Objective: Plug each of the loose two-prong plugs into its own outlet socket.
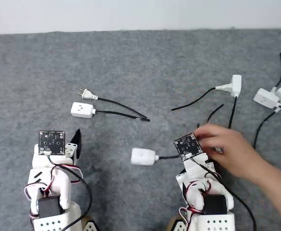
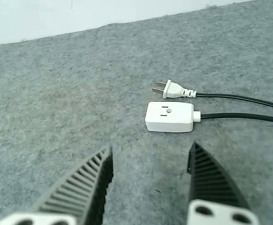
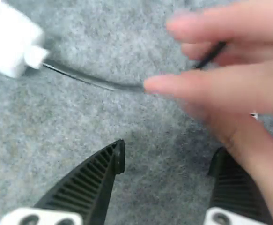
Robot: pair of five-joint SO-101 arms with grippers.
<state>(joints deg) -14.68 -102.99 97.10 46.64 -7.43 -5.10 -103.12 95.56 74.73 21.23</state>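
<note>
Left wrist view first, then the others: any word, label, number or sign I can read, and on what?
None can be read.
The outlet socket: slots only, no legible print.
The two-prong plug: no marking visible.
The circuit board on an arm, high view: any print is too small to read.

You see a counter (image 1: 130, 57) covered all over with a fuzzy gray mat (image 1: 29, 77). Along its far edge, you see a plain white wall (image 1: 140, 14). The light on the mat is soft and even.
</note>
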